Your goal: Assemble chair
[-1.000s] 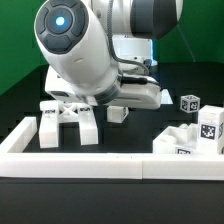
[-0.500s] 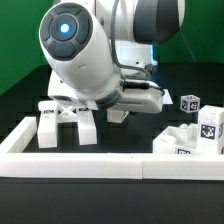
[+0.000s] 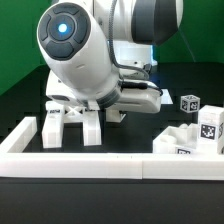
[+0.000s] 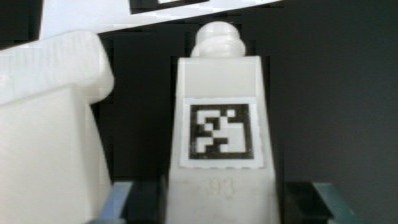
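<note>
From my station, the wrist view gives me the clearest information. The gripper (image 4: 221, 206) stands over one white leg (image 4: 219, 110) of the chair, and its two dark fingers (image 4: 121, 204) are closed, one on each side of the leg's near end. They have closed on the plastic, so they are pinching it. The leg lies flat on the black table (image 4: 134, 150) with its square tag (image 4: 217, 132) facing the camera. Its rounded peg (image 4: 217, 38) is at the end far from the gripper. Just beside the leg lies a broad white part (image 4: 50, 130); a narrow dark gap separates the two, so they are not touching. In the exterior view the arm (image 3: 85, 55) fills the middle of the picture and hides the fingers and most of the leg, so I cannot check the grip from there. Under the arm, toward the exterior view's left, a cross-braced frame (image 3: 70, 126) stands on the table close behind the long border wall (image 3: 100, 165), which runs across the front. On the exterior view's right, well apart from the frame, there are more chair parts: a small cube (image 3: 190, 102) with a tag, a taller block (image 3: 208, 122) with a tag just beside it, and a low part (image 3: 180, 142) near the wall.
</note>
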You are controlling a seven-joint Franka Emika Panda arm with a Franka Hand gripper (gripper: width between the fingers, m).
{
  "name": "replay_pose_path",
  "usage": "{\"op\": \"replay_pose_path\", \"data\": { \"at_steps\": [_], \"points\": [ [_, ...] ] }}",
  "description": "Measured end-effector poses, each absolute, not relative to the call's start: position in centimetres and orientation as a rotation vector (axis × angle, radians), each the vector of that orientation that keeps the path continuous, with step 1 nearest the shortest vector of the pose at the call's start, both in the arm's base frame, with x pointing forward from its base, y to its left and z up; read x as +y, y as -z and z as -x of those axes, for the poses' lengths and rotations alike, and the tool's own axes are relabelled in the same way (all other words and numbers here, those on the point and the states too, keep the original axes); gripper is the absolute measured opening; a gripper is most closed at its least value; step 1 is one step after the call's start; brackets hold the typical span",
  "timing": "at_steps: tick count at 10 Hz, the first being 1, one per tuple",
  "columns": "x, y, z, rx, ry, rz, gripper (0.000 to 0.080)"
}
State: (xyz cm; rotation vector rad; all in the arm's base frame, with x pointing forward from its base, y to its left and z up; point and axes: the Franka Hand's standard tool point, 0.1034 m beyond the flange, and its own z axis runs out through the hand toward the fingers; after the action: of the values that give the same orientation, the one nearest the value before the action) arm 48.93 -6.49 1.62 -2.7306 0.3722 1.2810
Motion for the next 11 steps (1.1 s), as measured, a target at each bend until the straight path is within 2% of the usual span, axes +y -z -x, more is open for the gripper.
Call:
{"op": "replay_pose_path", "data": {
  "at_steps": [4, 7, 9, 10, 11],
  "points": [
    [-6.4, -2.4, -49.2, 0.369, -1.274, 2.729, 0.0288],
    [-6.0, -5.6, -48.8, 0.369, -1.266, 2.706, 0.0291],
    [-5.0, -9.1, -48.8, 0.393, -1.269, 2.694, 0.0291],
    [-4.7, -10.1, -48.8, 0.389, -1.256, 2.696, 0.0291],
    [-5.1, -9.6, -48.5, 0.392, -1.249, 2.699, 0.0291]
  ]
}}
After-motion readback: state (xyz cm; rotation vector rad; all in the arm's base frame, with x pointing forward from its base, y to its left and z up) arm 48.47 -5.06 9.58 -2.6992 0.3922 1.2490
